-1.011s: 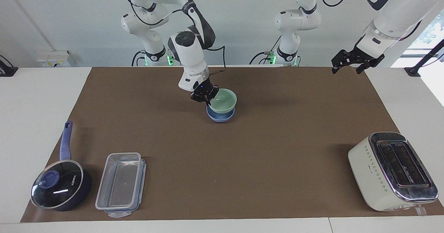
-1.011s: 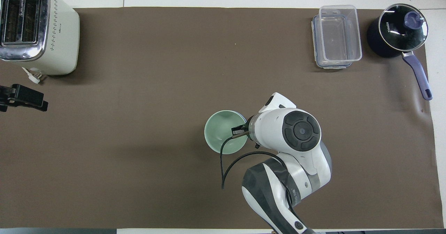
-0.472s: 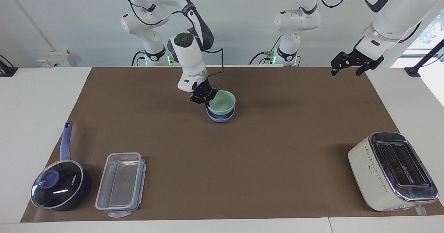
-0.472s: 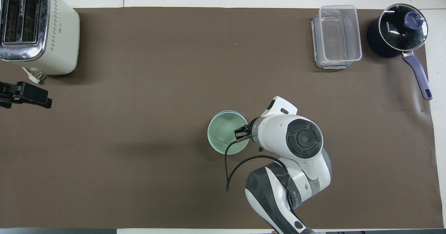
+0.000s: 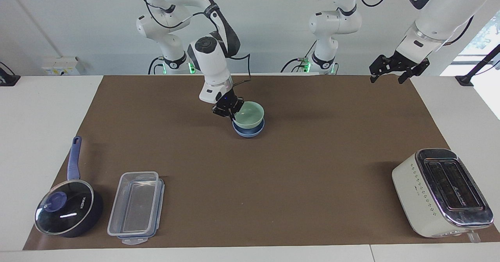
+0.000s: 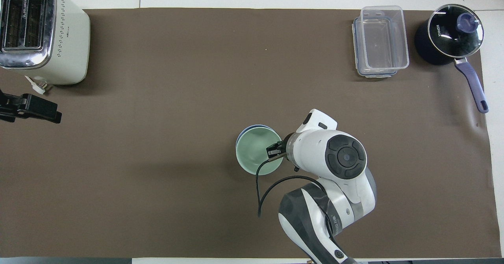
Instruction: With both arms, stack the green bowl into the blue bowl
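Where nested, green bowl (image 5: pixel 250 114) in blue bowl (image 5: pixel 247 131)

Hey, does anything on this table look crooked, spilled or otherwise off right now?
Only the stack: the green bowl sits tilted in the blue bowl, not nested flat, with the right gripper shut on its rim. The left gripper waits open near the toaster's end. Nothing spilled or damaged.

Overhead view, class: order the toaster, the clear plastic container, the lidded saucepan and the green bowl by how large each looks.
1. toaster
2. clear plastic container and lidded saucepan: too alike to rank, handle included
3. green bowl, partly covered by the right gripper
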`<control>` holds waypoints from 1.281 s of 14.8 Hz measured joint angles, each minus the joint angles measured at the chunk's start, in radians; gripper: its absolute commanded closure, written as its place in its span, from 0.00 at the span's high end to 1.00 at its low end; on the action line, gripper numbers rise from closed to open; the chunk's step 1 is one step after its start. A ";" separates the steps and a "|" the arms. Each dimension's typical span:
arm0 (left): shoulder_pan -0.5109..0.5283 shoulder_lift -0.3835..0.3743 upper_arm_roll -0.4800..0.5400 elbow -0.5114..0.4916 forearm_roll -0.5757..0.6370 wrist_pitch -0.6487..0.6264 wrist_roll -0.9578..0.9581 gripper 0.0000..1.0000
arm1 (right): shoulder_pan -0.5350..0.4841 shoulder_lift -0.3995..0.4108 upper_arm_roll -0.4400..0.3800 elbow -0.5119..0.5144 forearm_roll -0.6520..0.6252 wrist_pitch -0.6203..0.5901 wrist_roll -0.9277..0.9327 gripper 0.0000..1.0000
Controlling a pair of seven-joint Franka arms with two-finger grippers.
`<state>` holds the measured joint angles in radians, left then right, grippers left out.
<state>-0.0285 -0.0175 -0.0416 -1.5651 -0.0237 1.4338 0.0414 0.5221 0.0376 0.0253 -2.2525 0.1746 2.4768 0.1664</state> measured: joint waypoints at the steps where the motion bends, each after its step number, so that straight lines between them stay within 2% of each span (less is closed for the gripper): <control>1: 0.000 0.000 0.000 0.000 0.000 0.000 0.000 1.00 | -0.001 -0.001 0.000 0.000 -0.001 0.003 -0.001 0.00; 2: 0.001 0.000 0.001 0.000 0.000 0.000 0.000 1.00 | -0.001 -0.001 0.000 0.000 -0.002 0.010 -0.004 0.00; 3: 0.002 0.000 0.001 0.000 0.000 0.000 0.000 1.00 | -0.001 -0.001 0.000 0.000 -0.002 0.018 -0.006 0.20; 4: 0.002 0.000 0.002 0.000 0.000 0.000 0.000 1.00 | -0.001 -0.001 0.000 0.000 -0.002 0.020 -0.006 0.51; 5: 0.002 0.000 0.002 0.000 0.000 0.000 0.000 1.00 | -0.001 -0.001 0.000 0.000 -0.002 0.020 -0.007 0.51; 6: 0.002 0.000 0.002 0.000 0.000 0.000 0.000 1.00 | -0.001 -0.002 0.000 0.000 -0.002 0.020 -0.007 0.58; 8: 0.003 0.000 0.002 0.000 0.000 0.000 0.000 1.00 | -0.001 -0.002 0.000 0.000 -0.002 0.020 -0.008 0.96; 9: 0.003 0.000 0.002 0.000 0.000 0.000 0.000 1.00 | -0.001 -0.002 0.000 0.001 -0.002 0.020 -0.008 1.00; 13: 0.003 0.000 0.003 0.000 0.000 0.000 0.000 1.00 | -0.024 -0.025 -0.003 0.009 -0.002 0.007 -0.008 1.00; 19: 0.004 0.000 0.003 0.000 0.000 0.000 0.000 1.00 | -0.209 -0.181 -0.010 0.016 -0.003 -0.222 -0.009 1.00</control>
<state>-0.0243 -0.0177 -0.0384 -1.5651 -0.0237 1.4338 0.0414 0.3133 -0.1432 0.0151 -2.2369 0.1719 2.2547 0.1577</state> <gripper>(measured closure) 0.000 0.000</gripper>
